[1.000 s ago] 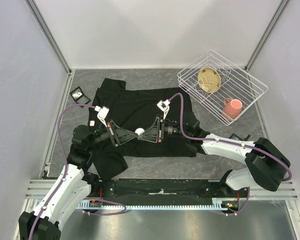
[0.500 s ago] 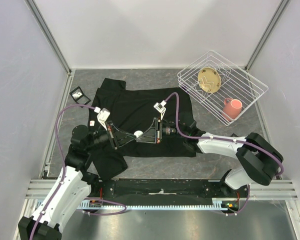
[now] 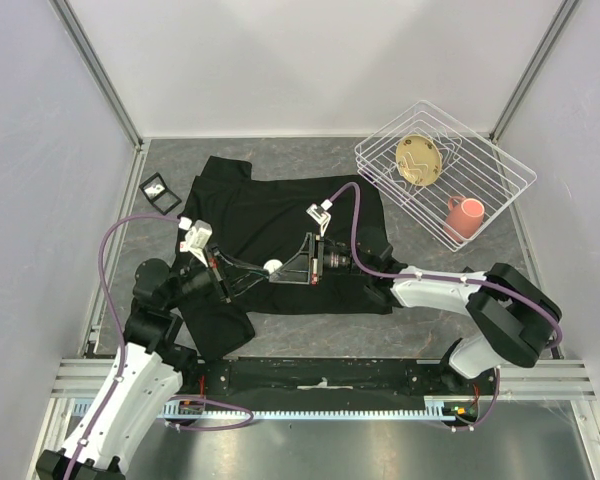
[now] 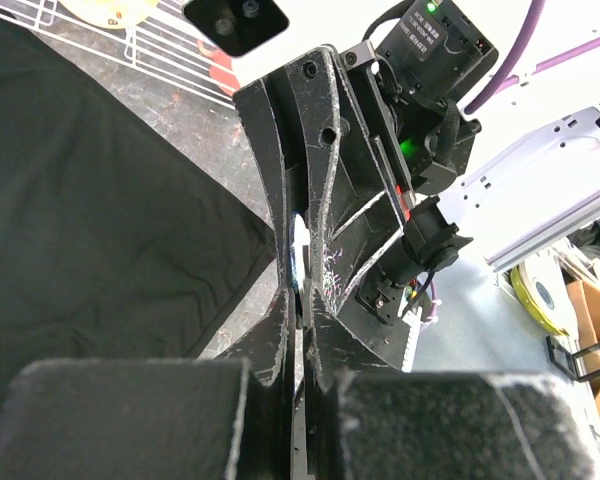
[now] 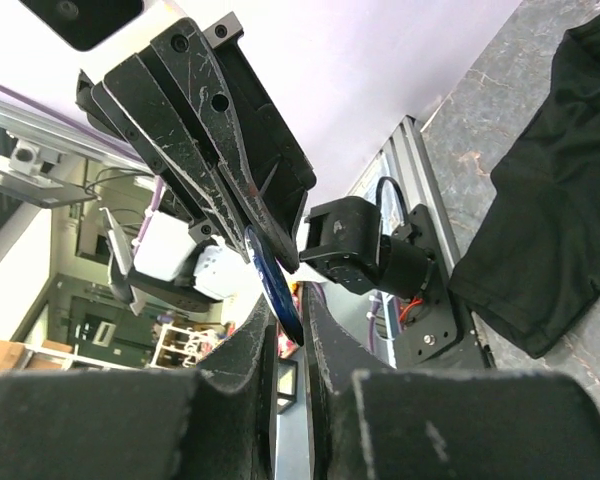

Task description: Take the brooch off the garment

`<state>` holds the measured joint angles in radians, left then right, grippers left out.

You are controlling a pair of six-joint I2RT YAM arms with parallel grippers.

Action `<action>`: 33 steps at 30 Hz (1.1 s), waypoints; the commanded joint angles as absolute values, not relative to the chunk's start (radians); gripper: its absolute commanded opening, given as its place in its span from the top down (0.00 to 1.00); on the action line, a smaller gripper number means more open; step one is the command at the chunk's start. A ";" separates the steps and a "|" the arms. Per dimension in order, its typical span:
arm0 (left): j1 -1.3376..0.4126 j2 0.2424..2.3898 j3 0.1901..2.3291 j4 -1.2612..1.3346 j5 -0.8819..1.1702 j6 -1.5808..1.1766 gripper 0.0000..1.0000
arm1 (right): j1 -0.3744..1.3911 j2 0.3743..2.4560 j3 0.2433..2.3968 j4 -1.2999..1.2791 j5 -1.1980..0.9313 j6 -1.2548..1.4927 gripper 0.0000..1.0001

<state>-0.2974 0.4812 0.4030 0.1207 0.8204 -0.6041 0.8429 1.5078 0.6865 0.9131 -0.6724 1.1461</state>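
Note:
The black T-shirt [image 3: 270,215] lies spread on the grey table; it also shows in the left wrist view [image 4: 90,230] and the right wrist view [image 5: 550,230]. The brooch [image 3: 272,267] is a small round badge, blue on one face [image 5: 273,280], held in the air above the shirt's lower half. My left gripper [image 3: 264,271] and right gripper [image 3: 281,272] meet tip to tip at it. Both are shut on its edge from opposite sides. In the left wrist view only a thin sliver of the brooch [image 4: 298,262] shows between the jaws.
A white wire basket [image 3: 500,165] at the back right holds a tan plate [image 3: 418,160] and a pink mug [image 3: 465,215]. A small black-framed square [image 3: 158,190] lies left of the shirt, another [image 3: 477,273] at its right. Walls close the sides.
Both grippers, joined at the brooch, have drifted slightly left. The left arm has drawn back to the left. The left jaws stay shut; the right jaws have closed further on the brooch.

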 commanded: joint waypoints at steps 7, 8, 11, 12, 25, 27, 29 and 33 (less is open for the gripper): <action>-0.308 0.419 0.459 0.124 0.867 -0.529 0.98 | 0.833 1.543 0.660 1.043 -0.489 1.331 0.87; -0.307 0.419 0.460 0.117 0.867 -0.523 0.98 | 0.833 1.545 0.660 1.046 -0.489 1.341 0.87; -0.308 0.417 0.463 0.114 0.874 -0.515 0.98 | 0.834 1.555 0.669 1.042 -0.506 1.351 0.87; -0.308 0.417 0.469 0.112 0.876 -0.509 0.98 | 0.834 1.565 0.669 1.042 -0.511 1.365 0.87; -0.310 0.414 0.523 0.017 0.856 -0.434 0.98 | 0.834 1.574 0.632 1.111 -0.480 1.414 0.85; -0.310 0.414 0.517 0.017 0.821 -0.449 0.98 | 0.835 1.565 0.634 1.097 -0.479 1.385 0.76; -0.310 0.413 0.509 0.008 0.775 -0.469 0.98 | 0.835 1.557 0.630 1.091 -0.488 1.364 0.64; -0.310 0.425 0.508 -0.040 0.684 -0.520 0.98 | 0.836 1.510 0.632 1.042 -0.529 1.278 0.50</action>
<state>-0.3027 0.4328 0.4725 -0.0235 0.7387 -0.4889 0.8543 1.5669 0.6395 1.0782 -0.5747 1.3705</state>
